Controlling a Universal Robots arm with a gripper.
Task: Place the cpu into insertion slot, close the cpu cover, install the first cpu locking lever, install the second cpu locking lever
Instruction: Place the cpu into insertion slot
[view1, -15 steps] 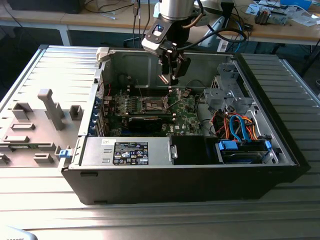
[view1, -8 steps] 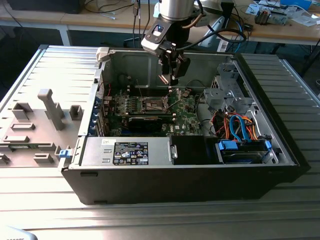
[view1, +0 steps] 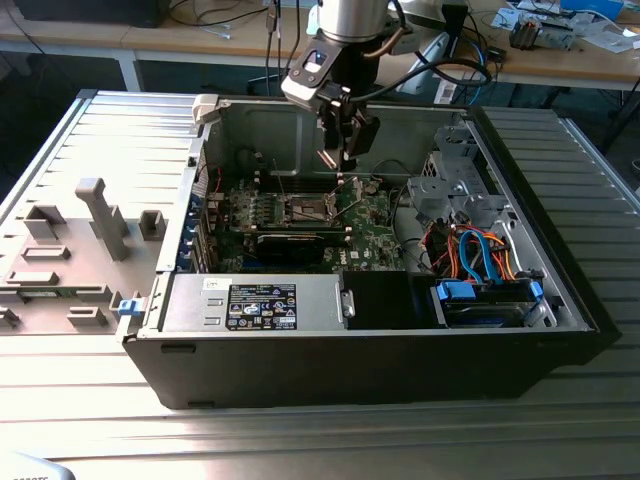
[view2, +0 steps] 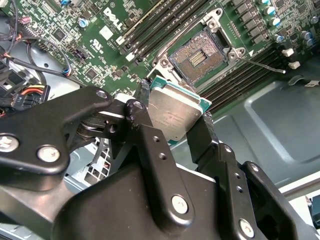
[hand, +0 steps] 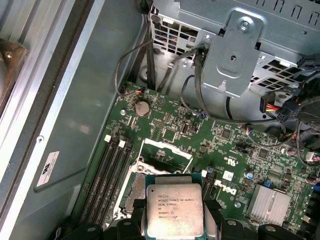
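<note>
Black metal gripper (view2: 175, 107) pinches the flat square silvery cpu (hand: 174, 210) by its edges; we see it held above the green motherboard (hand: 210, 135), near the dark square insertion slot (view2: 199, 56)

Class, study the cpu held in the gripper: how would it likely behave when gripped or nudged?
The cpu is a thin flat plate with a metal top, so probably stiff. Its smooth top and narrow edges could slip if the gripper pinches loosely. Flat and square, it should not roll.
</note>
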